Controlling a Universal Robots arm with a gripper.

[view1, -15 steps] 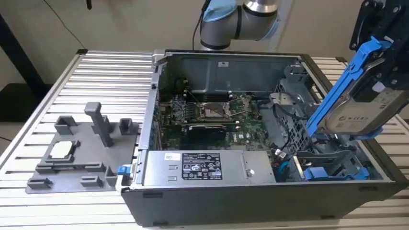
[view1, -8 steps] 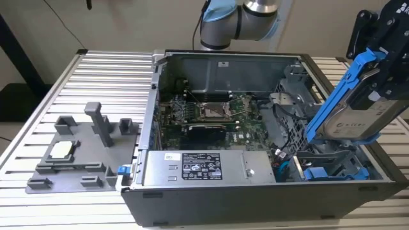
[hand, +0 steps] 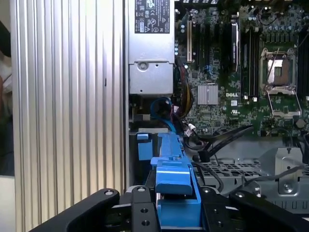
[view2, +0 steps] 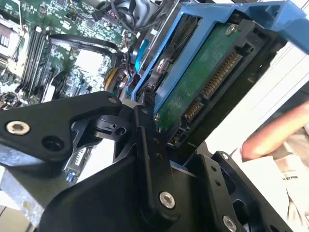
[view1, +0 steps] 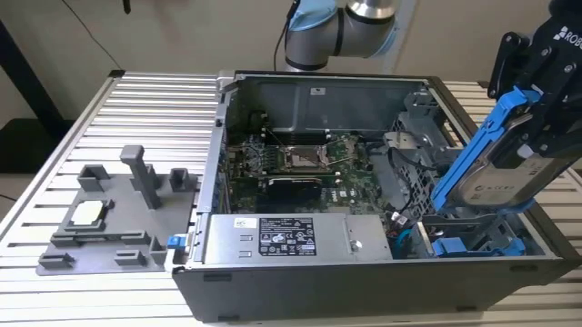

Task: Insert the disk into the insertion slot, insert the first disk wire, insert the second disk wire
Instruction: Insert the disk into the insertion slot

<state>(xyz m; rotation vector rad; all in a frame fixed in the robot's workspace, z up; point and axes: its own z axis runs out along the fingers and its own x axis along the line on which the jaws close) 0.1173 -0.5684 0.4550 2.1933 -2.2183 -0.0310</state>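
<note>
My gripper (view1: 533, 109) is shut on the disk (view1: 495, 170), a silver drive in a bright blue carrier. I hold it tilted steeply, its lower end just above the insertion slot (view1: 482, 228) at the exterior view's right end of the open computer case. In the second wrist view the disk (view2: 203, 82) shows its green board and connectors, clamped between my black fingers (view2: 149, 145). The first wrist view looks along the blue carrier's edge (hand: 173, 169) towards the bay. A blue wire (view1: 400, 237) lies loose beside the slot.
The open case (view1: 218, 170) holds a motherboard (view1: 300, 160) and a power supply (view1: 282, 238). Another blue carrier (view1: 452, 246) sits low in the bay. A grey fixture (view1: 109, 211) stands on the ribbed table at the exterior view's left. A person's hand (view2: 273, 135) is near.
</note>
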